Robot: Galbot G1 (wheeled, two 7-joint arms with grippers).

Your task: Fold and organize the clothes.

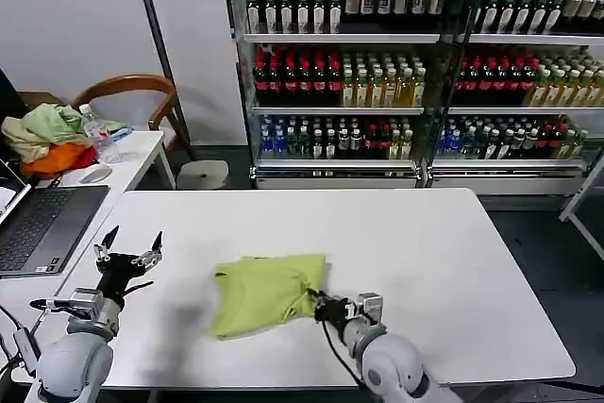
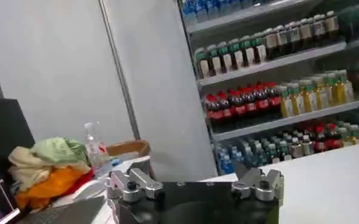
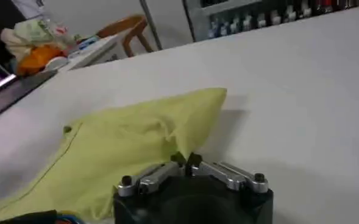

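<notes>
The clothes are one lime yellow-green T-shirt [image 1: 266,292], folded into a rough rectangle near the front middle of the white table [image 1: 425,252]. My right gripper [image 1: 318,305] is at its near right edge, shut on a pinch of the fabric. The right wrist view has the T-shirt [image 3: 124,146] spreading away from the closed right gripper [image 3: 186,160]. My left gripper [image 1: 128,252] stands open above the table's left edge, apart from the shirt, with nothing between its fingers. In the left wrist view the left gripper [image 2: 194,182] points toward the shelves.
A laptop [image 1: 42,224] lies on the side desk at the left. Behind it sit a heap of pale green, cream and orange garments [image 1: 47,139], a water bottle [image 1: 97,134] and a wooden chair [image 1: 142,92]. Drink coolers [image 1: 406,63] line the back.
</notes>
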